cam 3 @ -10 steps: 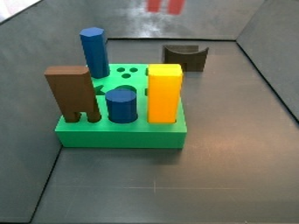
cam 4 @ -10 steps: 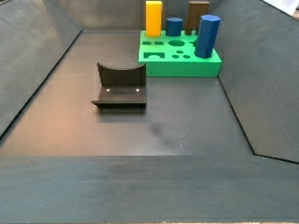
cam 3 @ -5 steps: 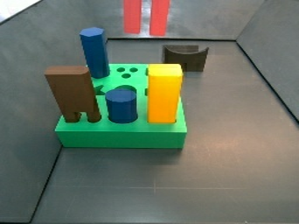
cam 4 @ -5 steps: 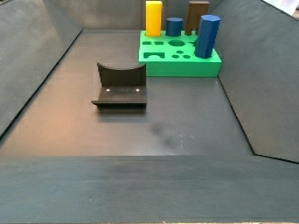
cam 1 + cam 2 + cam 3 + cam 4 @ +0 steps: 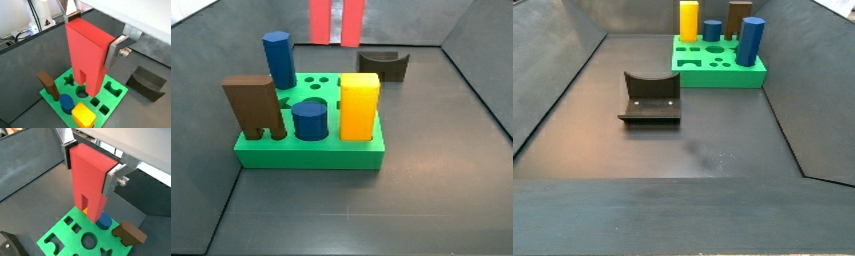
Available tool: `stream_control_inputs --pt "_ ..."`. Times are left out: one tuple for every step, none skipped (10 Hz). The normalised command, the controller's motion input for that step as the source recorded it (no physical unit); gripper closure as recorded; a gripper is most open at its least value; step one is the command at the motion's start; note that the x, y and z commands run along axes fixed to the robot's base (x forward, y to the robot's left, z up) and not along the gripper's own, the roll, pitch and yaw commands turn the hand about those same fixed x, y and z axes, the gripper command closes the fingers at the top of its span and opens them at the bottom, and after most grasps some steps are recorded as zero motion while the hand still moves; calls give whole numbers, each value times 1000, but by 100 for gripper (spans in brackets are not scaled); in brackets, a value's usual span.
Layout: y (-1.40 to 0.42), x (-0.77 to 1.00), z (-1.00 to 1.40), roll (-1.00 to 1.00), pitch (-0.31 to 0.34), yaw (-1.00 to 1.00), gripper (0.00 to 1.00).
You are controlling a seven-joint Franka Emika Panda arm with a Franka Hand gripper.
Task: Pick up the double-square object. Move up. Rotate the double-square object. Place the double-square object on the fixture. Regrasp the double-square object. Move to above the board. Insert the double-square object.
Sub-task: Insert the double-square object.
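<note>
The dark floor [image 5: 714, 150] of the walled enclosure is carrying everything, and the board [image 5: 305, 150] is lying flat on it, bright green with shaped holes; in a side view it is sitting toward the near left [image 5: 305, 150], while in another side view it is lying at the far end [image 5: 720, 72]. Both wrist views are looking down on the board [image 5: 107, 97] [image 5: 67, 235] from above.

The double-square object [image 5: 87, 55], long and red with a slot splitting its lower end into two legs, is hanging upright in the air above the board, not touching it. In a side view its lower part [image 5: 337, 20] is showing at the top edge, over the far side of the board.

The claw [image 5: 90, 163] is holding the double-square object near its upper end, its silver fingers [image 5: 115, 175] pressing flat against opposite sides of the red block, closed to that block's width.

On the board, the brown arch-legged block [image 5: 254, 105] is standing at the near left corner, the yellow block [image 5: 360, 105] at the near right, a tall blue cylinder [image 5: 279, 60] at the far left and a short blue cylinder [image 5: 309, 120] between the brown and yellow blocks.

The fixture [image 5: 649, 97] [image 5: 382, 64], dark brown with a curved notch, is resting on the floor apart from the board.
</note>
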Motion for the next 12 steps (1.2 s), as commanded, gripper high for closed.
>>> stream_control_inputs --pt "266 657 -757 -210 -56 334 100" --pt "380 546 -883 -140 -77 397 100" --pt "423 231 -823 -59 -200 497 100" --pt "280 166 -871 -51 -176 351 100" --pt "120 140 -960 -16 -134 234 100" --pt "23 0 -911 0 -166 177 100" --pt "0 -6 -829 0 -147 -417 100" --pt "0 -49 -746 0 -100 -491 100" --pt "51 -91 -677 0 -59 -526 100" --pt "80 -66 -511 -49 -47 -591 100" --pt "129 0 -243 -139 -24 0 100" --pt "197 0 -54 -113 -7 234 100"
